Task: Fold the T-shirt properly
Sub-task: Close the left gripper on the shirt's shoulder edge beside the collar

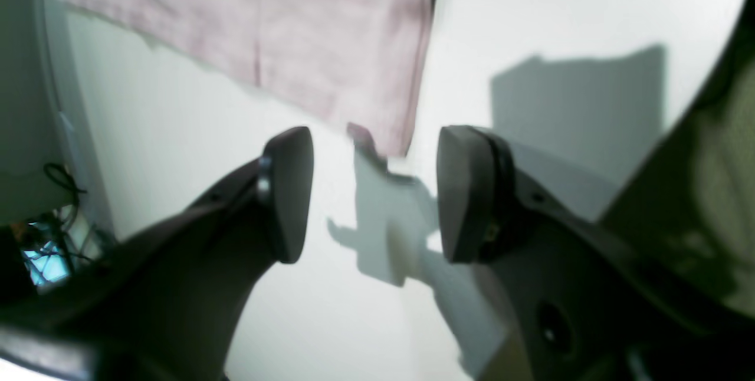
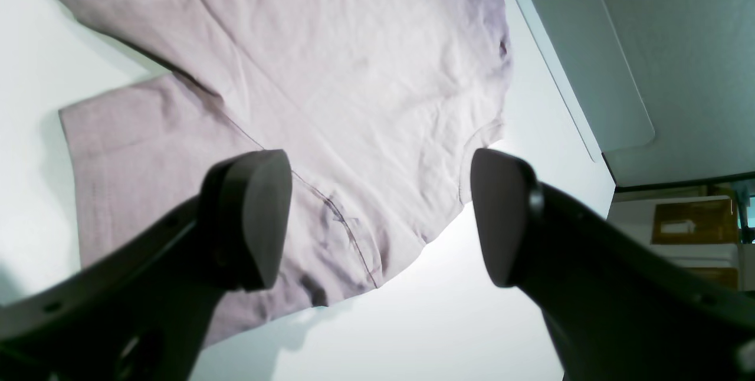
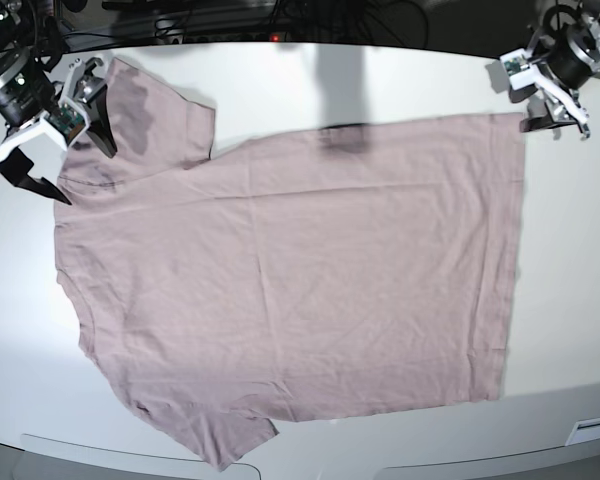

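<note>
Black pads of the left gripper (image 1: 374,192) stand apart, holding nothing (only white table (image 1: 177,133) between them), with a T-shirt (image 1: 330,45) corner just ahead. The right gripper (image 2: 380,216) gapes wide and empty above the shirt's shoulder and sleeve. The pink shirt lies flat between both.

The T-shirt (image 3: 290,270) lies spread flat across the middle of the table (image 3: 570,300). In the base view the right gripper (image 3: 60,150) hangs over its far left sleeve, and the left gripper (image 3: 555,118) hangs just beside its far right corner.
</note>
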You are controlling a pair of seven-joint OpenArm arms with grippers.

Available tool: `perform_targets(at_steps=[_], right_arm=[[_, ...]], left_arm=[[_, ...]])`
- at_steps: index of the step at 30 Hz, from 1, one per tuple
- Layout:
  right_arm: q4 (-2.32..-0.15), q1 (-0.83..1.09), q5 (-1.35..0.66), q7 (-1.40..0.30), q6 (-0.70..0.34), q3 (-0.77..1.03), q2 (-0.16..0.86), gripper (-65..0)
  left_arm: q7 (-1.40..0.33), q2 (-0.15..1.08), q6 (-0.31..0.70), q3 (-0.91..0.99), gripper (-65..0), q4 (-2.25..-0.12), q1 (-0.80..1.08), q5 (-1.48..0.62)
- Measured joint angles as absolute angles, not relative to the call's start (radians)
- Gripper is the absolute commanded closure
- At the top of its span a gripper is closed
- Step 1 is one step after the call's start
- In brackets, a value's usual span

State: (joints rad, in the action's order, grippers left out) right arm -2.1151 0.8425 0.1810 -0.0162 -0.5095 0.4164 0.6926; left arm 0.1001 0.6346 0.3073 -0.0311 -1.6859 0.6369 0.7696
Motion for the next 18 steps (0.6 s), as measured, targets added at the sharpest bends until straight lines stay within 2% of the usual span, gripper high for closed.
perform_targets(at_steps=[3, 7, 14, 18], right_arm=[[-2.115, 0.842, 0.181, -0.017, -0.509, 0.416, 0.693, -46.7], [-2.115, 0.842, 0.181, -0.016, -0.508, 0.416, 0.693, -46.7], [-2.115, 0.842, 0.181, -0.017, -0.509, 0.416, 0.693, -46.7], [-2.115, 0.842, 0.181, -0.017, -0.509, 0.416, 0.693, -46.7]], left_arm=[[0.081, 0.634, 0.224, -0.136, -29.0, -1.687, 0.631, 0.887], [-0.028, 0.634, 0.206, -0.235, -29.0, -1.690, 0.580, 0.892], [-0.047, 0.660, 0.207, -0.250, -29.0, -1.657, 0.533, 0.825], [0.005, 0.677, 0.151, -0.248, -29.0, -1.568, 0.533, 0.822]])
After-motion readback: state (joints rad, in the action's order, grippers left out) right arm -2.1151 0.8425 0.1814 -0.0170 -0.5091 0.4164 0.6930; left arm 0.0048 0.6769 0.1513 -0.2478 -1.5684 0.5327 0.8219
